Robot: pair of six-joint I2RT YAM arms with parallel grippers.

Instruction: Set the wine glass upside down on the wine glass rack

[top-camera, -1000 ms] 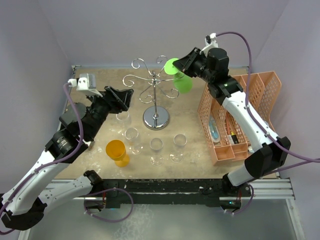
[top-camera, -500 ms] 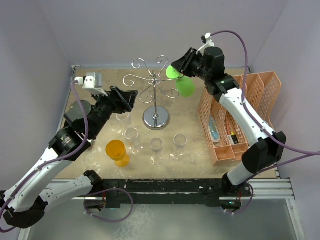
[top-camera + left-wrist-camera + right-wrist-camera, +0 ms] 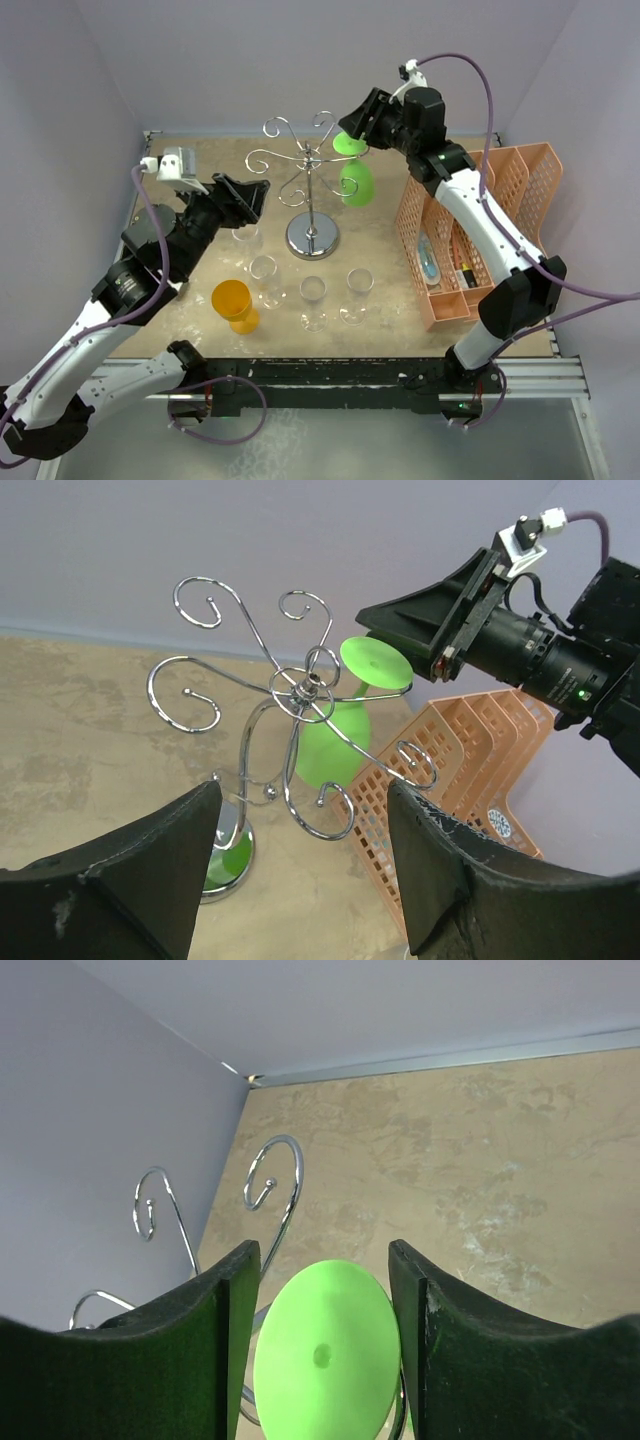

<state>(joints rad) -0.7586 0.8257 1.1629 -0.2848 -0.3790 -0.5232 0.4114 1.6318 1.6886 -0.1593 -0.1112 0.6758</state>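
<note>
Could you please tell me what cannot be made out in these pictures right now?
- Right wrist view: the green wine glass shows only its foot, which hides its bowl and stem.
- Left wrist view: a finger of the left gripper covers part of the base of the wine glass rack.
- Top view: the orange organiser's contents are too small to identify.

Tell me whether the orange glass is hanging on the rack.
No, the orange glass stands on the table, apart from the wine glass rack.

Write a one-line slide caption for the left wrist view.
Green wine glass hangs upside down on the silver wine glass rack, right pincer open at its foot, orange organiser behind.
</note>
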